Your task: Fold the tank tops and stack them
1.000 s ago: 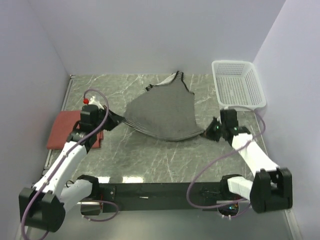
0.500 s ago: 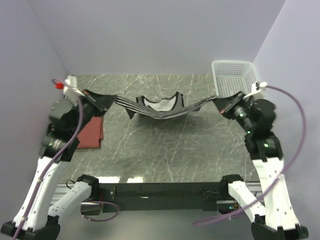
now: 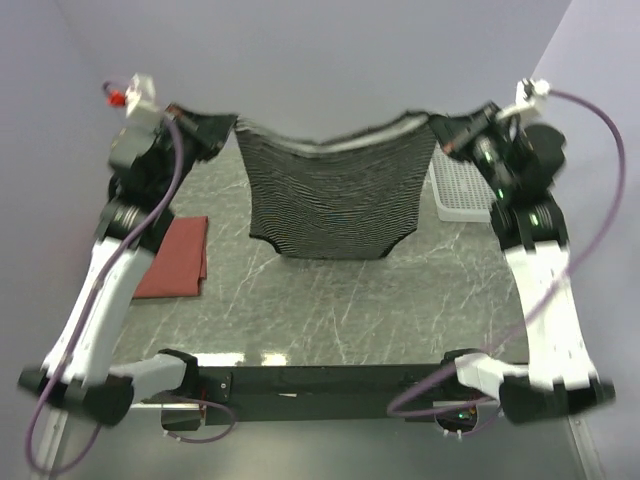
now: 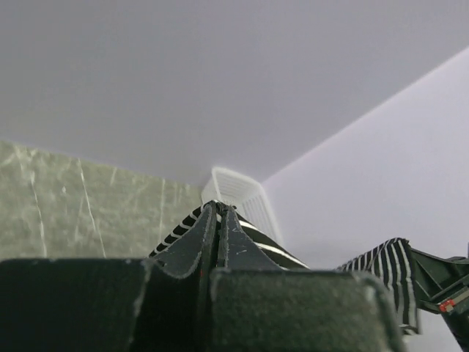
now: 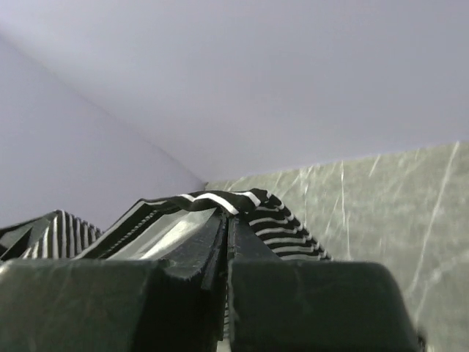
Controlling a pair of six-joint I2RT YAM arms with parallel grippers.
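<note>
While holding striped top (image 3: 330, 195) aloft, left hand (image 3: 222, 127) and right hand (image 3: 442, 130) clenched on its corners, yet to fold and stack it on seemingly folded red top (image 3: 175, 258).

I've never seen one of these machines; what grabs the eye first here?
The striped tank top hangs like a curtain over the middle of the table, stretched between the left gripper and right gripper, each shut on an upper corner. A folded brick-red top lies at the table's left edge; a white basket sits far right.
</note>
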